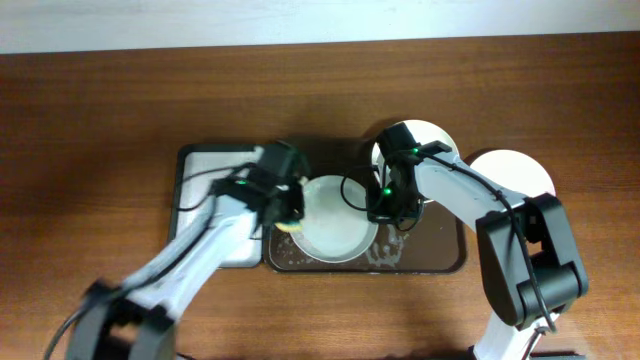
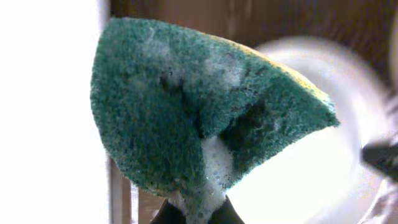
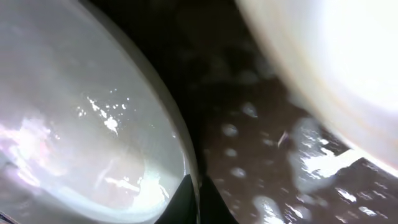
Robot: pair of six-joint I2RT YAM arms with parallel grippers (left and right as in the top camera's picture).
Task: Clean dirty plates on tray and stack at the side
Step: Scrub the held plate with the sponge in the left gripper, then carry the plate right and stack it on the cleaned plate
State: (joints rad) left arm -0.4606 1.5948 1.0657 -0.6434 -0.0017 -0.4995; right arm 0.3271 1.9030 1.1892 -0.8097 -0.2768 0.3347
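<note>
Overhead camera looked straight down from well back onto the brown wooden table [image 1: 100, 120]. Left wrist camera sat jammed against a green-and-yellow foam sponge [image 2: 186, 112], pale glossy round plate [image 2: 311, 162] at three o'clock; right wrist, skimming close, had that plate at nine o'clock.

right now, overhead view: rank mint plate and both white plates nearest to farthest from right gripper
1. mint plate: held by the right gripper, middle of tray
2. back white plate: just behind the gripper
3. right white plate: off the tray, far right
</note>
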